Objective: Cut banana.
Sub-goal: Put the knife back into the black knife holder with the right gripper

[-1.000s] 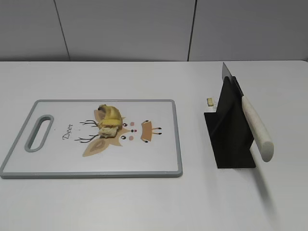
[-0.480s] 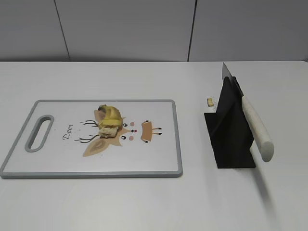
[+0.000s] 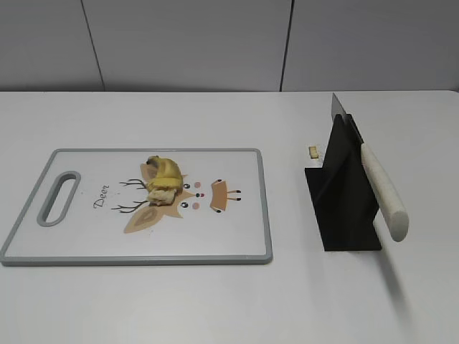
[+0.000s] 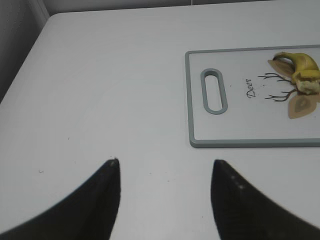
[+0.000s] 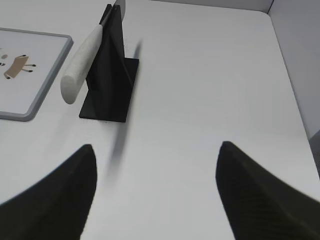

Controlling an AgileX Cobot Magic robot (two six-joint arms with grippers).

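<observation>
1. banana (image 3: 162, 179) lies on the cutting board (image 3: 237, 236), over the deer print, long axis running roughly away from me.
2. knife (image 3: 380, 190) rests in the black stand (image 3: 343, 208) right of the board, pale handle toward me.
3. my right gripper (image 5: 156, 165), jaws apart and empty, sits nearest that handle, which lies ahead and left.
4. my left gripper (image 4: 165, 170), also apart, has the banana ahead to its right.

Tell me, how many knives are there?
1. The knife sits slotted in the black stand, right of the cutting board, its white handle sticking out toward the camera. No other knife shows.
</observation>
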